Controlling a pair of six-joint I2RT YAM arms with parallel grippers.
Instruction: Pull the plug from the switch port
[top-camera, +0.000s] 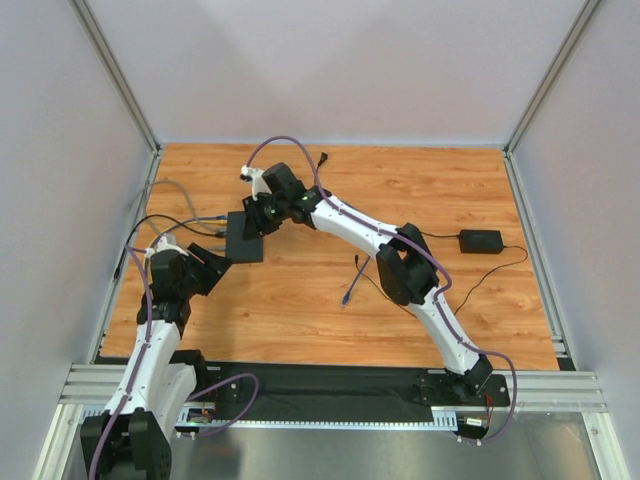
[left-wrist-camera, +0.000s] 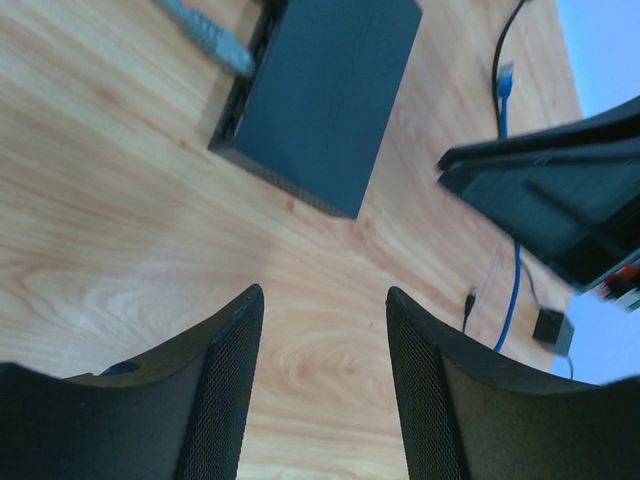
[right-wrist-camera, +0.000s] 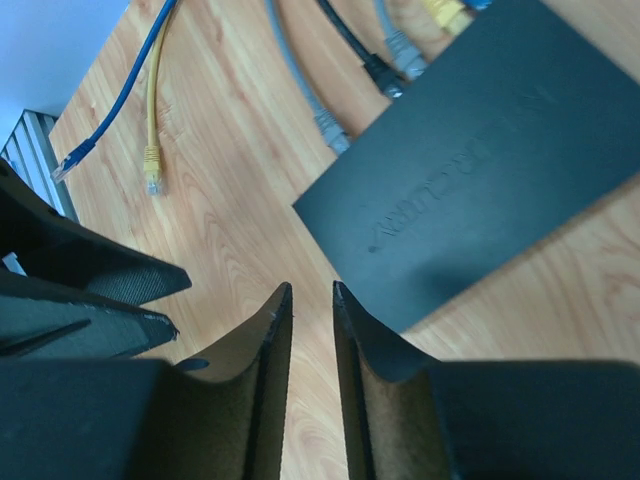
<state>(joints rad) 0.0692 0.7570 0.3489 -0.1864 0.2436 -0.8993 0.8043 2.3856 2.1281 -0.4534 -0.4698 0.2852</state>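
The switch box (top-camera: 243, 238) lay flat on the left part of the wooden surface (top-camera: 400, 190), between the two arms. A grey plug (right-wrist-camera: 330, 128) and a black plug (right-wrist-camera: 382, 72) ran into one long edge of it. The left gripper (left-wrist-camera: 322, 300) hovered just short of the box, jaws wide and empty. The right gripper (right-wrist-camera: 310, 290) hung near a corner of the box, jaws narrow with nothing between them.

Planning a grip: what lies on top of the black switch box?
Nothing on the switch box, only faint lettering. The right gripper hides its far corner from above.
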